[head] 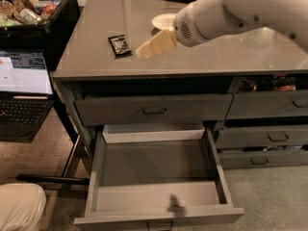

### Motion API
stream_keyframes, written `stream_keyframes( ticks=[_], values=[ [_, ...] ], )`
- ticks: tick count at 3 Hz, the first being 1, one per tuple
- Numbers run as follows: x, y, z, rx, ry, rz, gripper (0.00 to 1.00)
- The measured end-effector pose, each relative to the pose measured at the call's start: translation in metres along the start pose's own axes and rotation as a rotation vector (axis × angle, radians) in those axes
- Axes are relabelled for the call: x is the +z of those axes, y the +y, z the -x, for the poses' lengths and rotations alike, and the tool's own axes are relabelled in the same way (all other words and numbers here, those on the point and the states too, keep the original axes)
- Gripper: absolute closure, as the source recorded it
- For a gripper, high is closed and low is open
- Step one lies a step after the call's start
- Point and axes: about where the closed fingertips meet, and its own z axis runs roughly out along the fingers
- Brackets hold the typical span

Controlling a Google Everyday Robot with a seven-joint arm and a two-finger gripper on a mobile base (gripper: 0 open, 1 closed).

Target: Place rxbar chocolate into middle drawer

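The rxbar chocolate (120, 45), a flat black wrapper with white print, lies on the grey countertop (202, 57) left of centre. My gripper (144, 49) hangs above the counter just right of the bar, apart from it, its pale fingers pointing left toward it. The white arm reaches in from the upper right. The middle drawer (154, 165) stands pulled wide open below the counter's front, its grey floor bare, a small dark handle (159, 224) at its front.
A white bowl (162, 20) sits on the counter behind the arm. A black bin of snacks (29, 8) and an open laptop (24, 81) are at the left. Closed drawer fronts (154, 109) sit above and right of the open one.
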Motion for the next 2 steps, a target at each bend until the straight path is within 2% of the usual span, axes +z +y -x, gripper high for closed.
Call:
stream_keyframes(
  ticks=[1,2],
  values=[
    [0.054,-0.019,0.019,0.004,-0.032,-0.043,0.00],
    [0.120,-0.029,0.039,0.017,-0.065,-0.025,0.00]
  ],
)
